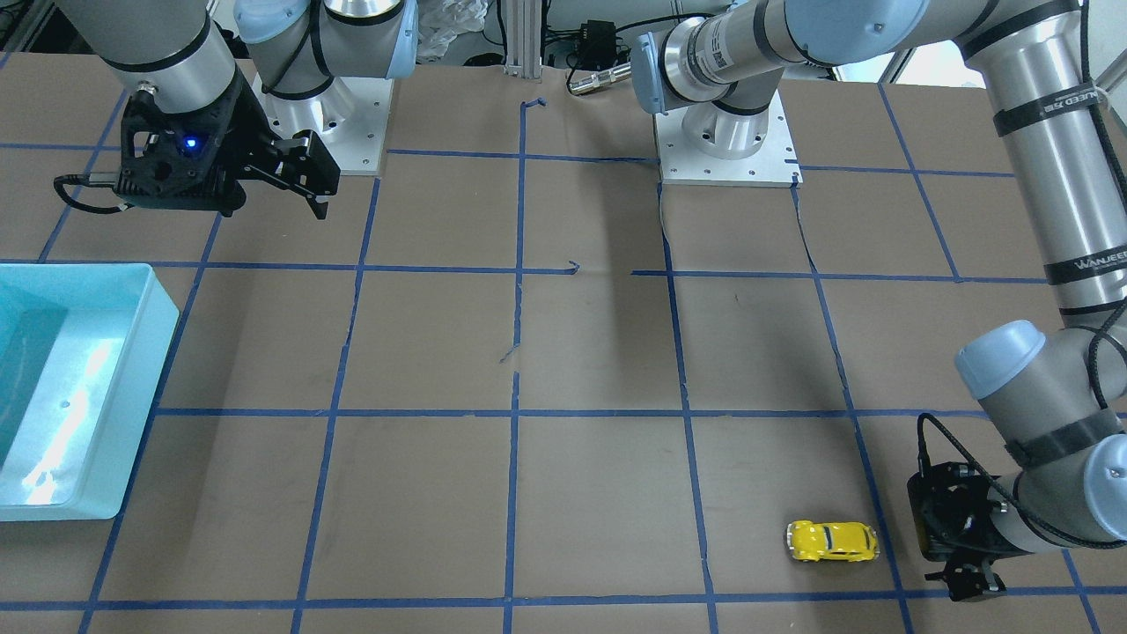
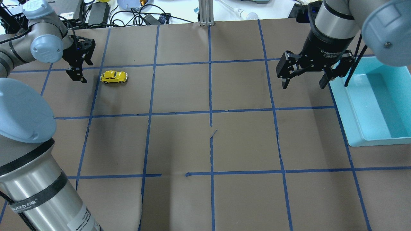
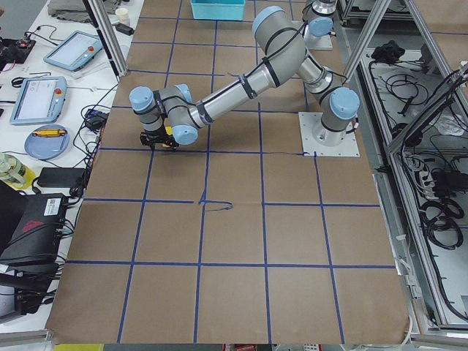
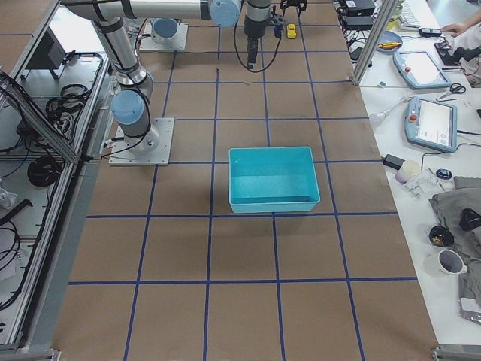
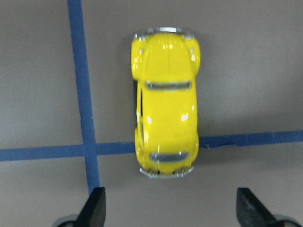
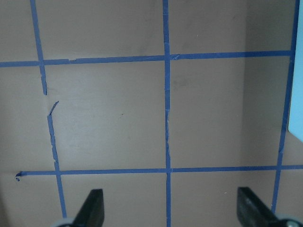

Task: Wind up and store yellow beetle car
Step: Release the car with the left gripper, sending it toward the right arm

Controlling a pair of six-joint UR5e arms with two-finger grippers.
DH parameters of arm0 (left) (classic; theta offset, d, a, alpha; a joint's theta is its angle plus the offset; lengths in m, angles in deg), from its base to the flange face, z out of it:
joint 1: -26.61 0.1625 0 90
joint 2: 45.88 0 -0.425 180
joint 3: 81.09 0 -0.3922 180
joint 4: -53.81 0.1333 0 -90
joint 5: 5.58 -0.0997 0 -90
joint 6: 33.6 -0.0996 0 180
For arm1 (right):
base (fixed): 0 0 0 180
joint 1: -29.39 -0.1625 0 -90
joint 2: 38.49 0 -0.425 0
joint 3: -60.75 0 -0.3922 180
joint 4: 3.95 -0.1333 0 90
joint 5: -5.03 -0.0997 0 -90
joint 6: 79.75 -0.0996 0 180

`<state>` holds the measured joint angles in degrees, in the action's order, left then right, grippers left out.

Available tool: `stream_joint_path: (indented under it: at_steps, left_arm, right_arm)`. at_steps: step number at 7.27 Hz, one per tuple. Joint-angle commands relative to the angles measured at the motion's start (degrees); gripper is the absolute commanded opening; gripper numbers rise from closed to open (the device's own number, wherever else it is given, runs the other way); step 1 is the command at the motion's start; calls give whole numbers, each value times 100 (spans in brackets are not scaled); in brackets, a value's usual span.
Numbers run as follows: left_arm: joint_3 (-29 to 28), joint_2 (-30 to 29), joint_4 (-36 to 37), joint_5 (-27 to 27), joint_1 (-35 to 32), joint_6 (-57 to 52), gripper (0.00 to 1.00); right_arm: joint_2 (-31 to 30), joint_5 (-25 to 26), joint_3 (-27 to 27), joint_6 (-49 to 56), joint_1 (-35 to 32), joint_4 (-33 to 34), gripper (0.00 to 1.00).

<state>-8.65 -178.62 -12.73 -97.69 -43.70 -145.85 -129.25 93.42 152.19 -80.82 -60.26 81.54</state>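
Observation:
The yellow beetle car (image 2: 114, 77) stands on its wheels on the brown table, far left in the overhead view; it also shows in the front view (image 1: 833, 541) and fills the left wrist view (image 5: 165, 127). My left gripper (image 2: 77, 74) hangs just left of the car, apart from it, open and empty; its fingertips (image 5: 97, 208) frame the space below the car in the wrist view. My right gripper (image 2: 305, 81) is open and empty, hovering above the table beside the turquoise bin (image 2: 375, 106). The right wrist view shows only table between the fingertips (image 6: 92, 208).
Blue tape lines (image 2: 210, 112) grid the brown table cover. The turquoise bin (image 1: 62, 387) holds nothing and sits at the table's right side. Cables and devices (image 2: 135, 14) lie beyond the far edge. The arm bases (image 1: 726, 141) stand at the robot's side.

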Motion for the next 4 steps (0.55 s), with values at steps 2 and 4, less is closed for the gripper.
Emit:
stream_joint_path:
  at_steps: [2,4]
  left_arm:
    - [7,20,-9,0,0,46,96]
    - [16,37,-44,-26,-9,64,96]
  right_arm:
    - [-12,2,-3,-16,0,-7,100]
    - [-3,11,-3,-16,0,2,100]
